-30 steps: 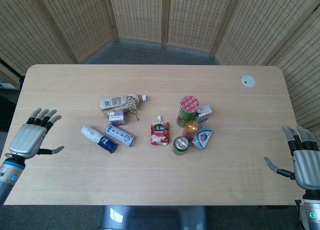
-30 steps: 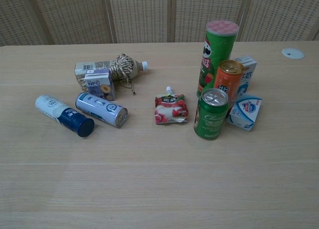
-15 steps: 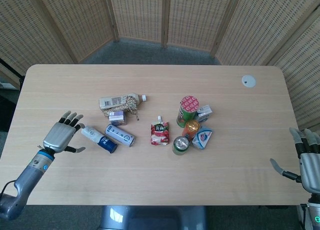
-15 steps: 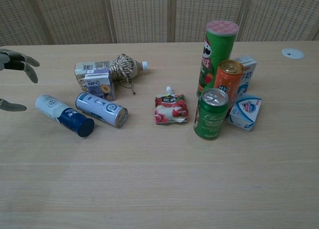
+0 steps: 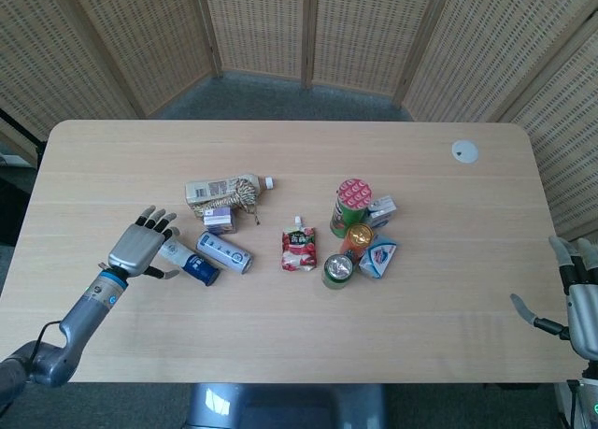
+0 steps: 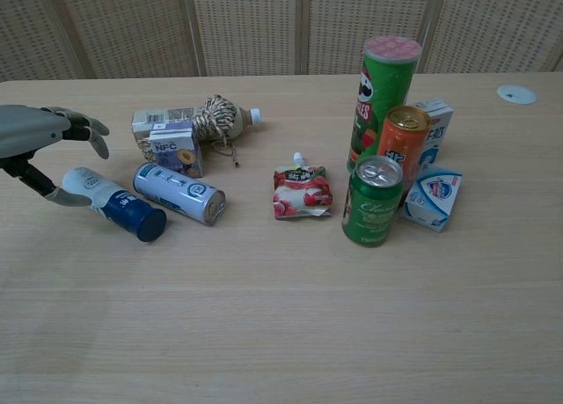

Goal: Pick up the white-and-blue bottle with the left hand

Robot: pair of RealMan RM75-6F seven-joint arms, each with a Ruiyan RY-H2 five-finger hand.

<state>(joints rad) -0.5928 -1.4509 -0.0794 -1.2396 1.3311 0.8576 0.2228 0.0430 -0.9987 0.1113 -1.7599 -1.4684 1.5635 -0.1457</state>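
Observation:
The white-and-blue bottle (image 5: 187, 261) (image 6: 114, 202) lies on its side on the table (image 5: 280, 336), left of centre, with its dark blue cap end toward the front right. My left hand (image 5: 141, 248) (image 6: 35, 142) hovers at the bottle's white end, fingers spread. The thumb sits just beside that end and nothing is gripped. My right hand (image 5: 581, 296) hangs at the table's right edge, fingers apart and holding nothing; only the head view shows it.
A blue-and-white can (image 6: 179, 193) lies right beside the bottle. Behind are a small carton (image 6: 171, 149) and a twine-wrapped bottle (image 6: 215, 118). A red pouch (image 6: 303, 191), a green tube (image 6: 383, 96), two cans and cartons cluster at centre right.
My left hand has moved right across the table to the bottle's white end. My right hand has barely moved at the table's right edge. The objects have not moved.

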